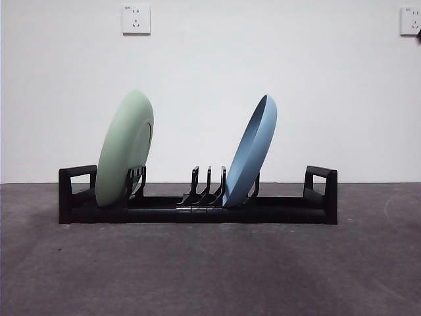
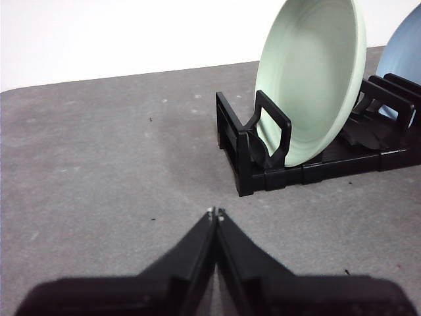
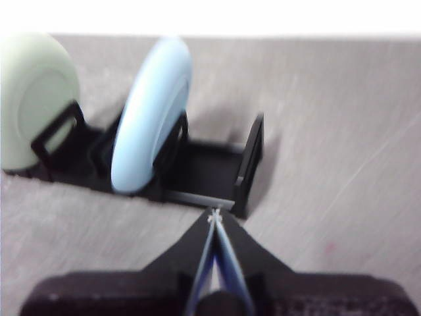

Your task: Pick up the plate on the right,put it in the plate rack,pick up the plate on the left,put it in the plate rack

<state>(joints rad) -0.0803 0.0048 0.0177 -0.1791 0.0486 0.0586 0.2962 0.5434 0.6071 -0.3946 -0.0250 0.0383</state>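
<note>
While both plates stand tilted in the long low black plastic plate rack [image 1: 197, 209], neither arm touches anything. The round pale green plate [image 1: 125, 149] leans among the prongs near one handled end; the round light blue plate [image 1: 252, 152] leans past the middle prongs, well apart from it. The rack sits on the grey desk [image 1: 210, 270]. The left claw [image 2: 216, 212] hangs over bare desk near the green plate's end, jaws pressed together. The right claw [image 3: 214, 216], also closed and empty, hovers high above the desk.
</note>
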